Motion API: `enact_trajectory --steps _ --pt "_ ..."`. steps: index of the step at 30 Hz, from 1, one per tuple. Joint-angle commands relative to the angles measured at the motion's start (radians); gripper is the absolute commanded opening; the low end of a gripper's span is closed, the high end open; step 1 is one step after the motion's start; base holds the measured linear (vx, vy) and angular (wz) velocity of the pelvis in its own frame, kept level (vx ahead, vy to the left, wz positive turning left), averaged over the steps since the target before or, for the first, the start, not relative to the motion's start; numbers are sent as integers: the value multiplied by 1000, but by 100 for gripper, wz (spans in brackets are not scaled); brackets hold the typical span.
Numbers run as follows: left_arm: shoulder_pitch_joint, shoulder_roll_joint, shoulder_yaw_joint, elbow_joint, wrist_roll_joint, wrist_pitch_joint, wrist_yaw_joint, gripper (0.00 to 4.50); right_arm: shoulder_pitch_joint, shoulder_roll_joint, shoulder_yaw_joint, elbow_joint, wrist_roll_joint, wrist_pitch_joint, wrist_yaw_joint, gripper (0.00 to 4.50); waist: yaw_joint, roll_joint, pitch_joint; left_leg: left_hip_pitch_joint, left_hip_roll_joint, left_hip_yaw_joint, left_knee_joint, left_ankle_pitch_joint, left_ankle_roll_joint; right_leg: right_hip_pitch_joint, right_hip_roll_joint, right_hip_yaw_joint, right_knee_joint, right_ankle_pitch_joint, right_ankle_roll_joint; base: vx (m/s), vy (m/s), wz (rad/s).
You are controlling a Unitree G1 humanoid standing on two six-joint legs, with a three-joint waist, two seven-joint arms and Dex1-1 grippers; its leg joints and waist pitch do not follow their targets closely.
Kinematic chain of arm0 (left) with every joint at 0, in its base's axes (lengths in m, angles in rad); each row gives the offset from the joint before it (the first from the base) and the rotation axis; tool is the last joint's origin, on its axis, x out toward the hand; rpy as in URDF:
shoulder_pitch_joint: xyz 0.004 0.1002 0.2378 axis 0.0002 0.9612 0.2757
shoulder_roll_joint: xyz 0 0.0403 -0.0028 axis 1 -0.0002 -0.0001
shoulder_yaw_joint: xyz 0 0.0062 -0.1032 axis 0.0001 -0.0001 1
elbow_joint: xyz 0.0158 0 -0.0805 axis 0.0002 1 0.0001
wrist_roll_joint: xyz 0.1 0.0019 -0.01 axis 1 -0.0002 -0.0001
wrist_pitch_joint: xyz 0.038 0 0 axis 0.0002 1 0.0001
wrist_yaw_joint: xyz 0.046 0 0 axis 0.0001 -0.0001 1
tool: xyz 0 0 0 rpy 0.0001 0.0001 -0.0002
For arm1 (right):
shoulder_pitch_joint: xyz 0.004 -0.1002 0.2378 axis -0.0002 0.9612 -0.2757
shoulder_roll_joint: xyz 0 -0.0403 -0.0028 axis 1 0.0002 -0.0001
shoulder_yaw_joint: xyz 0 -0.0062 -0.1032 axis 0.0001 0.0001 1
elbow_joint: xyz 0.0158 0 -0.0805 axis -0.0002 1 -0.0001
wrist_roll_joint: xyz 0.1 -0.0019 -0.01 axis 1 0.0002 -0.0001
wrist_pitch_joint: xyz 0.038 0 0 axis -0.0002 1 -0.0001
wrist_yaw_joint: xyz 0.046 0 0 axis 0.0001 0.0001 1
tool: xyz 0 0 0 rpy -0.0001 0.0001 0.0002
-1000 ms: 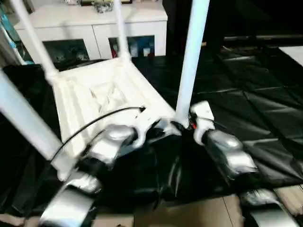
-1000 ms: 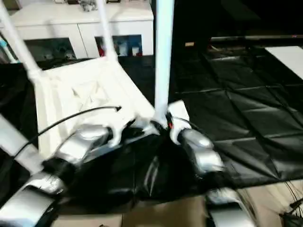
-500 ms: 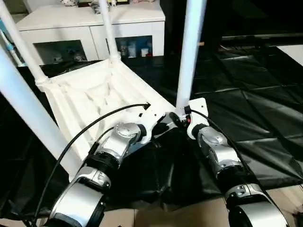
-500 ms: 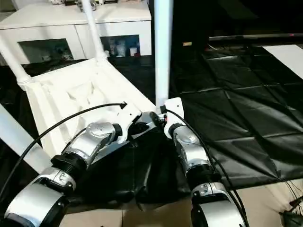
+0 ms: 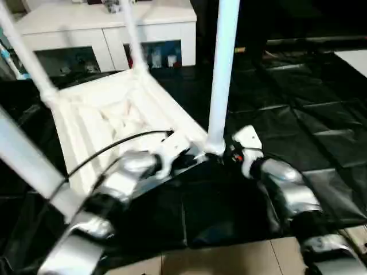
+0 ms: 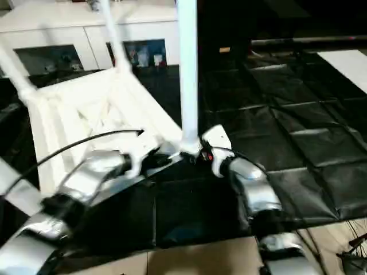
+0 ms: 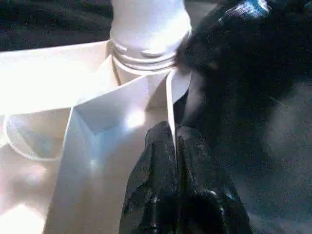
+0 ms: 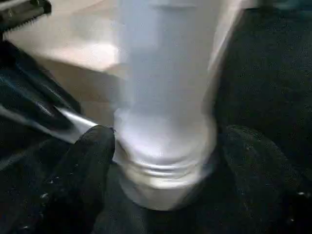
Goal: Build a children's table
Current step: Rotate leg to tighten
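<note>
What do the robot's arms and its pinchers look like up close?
Both forearms are shiny silver, rounded segments with black joints. A thin black cable arches over the left arm. White housings sit at the wrists, with a small red spot by the right one. The fingers are black and look rubbery.

Obstacles: four upright legs [image 5: 222, 69] rising from the inverted children's table [image 5: 109, 123].
Free room: bare black cloth [image 5: 309, 114] right of the table.
Behind: white cabinet [image 5: 103, 28].
</note>
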Motion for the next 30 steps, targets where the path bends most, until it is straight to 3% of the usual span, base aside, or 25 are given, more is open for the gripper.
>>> enact_trajectory --steps 1,5,8,13,18,19,30 --pt "35 21 -70 -16 15 31 -85 0 4 -12 5 -44 30 0 48 375 8 -8 -59 8 49 -15 -60 -187 126 47 -48 29 -55 -64 -290 0 0 0" --pt "49 45 -70 -49 18 44 -100 0 22 -41 36 -67 28 3 118 375 17 -12 -52 12 51 -17 -68 -248 78 44 -50 33 -64 -175 -257 0 0 0" --pt "60 55 -68 -75 17 58 -101 0 29 -48 57 -72 21 5 150 375 21 -14 -54 12 49 -16 -68 -240 67 43 -50 36 -64 -172 -251 0 0 0" --pt "68 58 -67 -92 21 72 -102 0 26 -45 66 -56 4 -11 154 375 22 -15 -58 8 45 -15 -60 -178 89 46 -50 34 -56 -102 -260 0 0 0" --pt "70 54 -71 -97 22 84 -97 0 18 -29 63 -48 16 -17 147 375 22 -13 -58 8 45 -16 -60 -179 93 47 -49 32 -57 -110 -262 0 0 0" --pt "71 54 -72 -100 23 87 -96 0 17 -26 63 -47 17 -19 145 347 21 -13 -59 9 45 -16 -60 -179 92 47 -49 32 -56 -108 -262 0 0 0" --pt "83 59 -76 -114 23 99 -103 0 26 -14 68 -45 23 -24 151 278 23 -13 -61 9 44 -16 -56 -165 98 49 -48 31 -52 -90 -266 0 0 0"
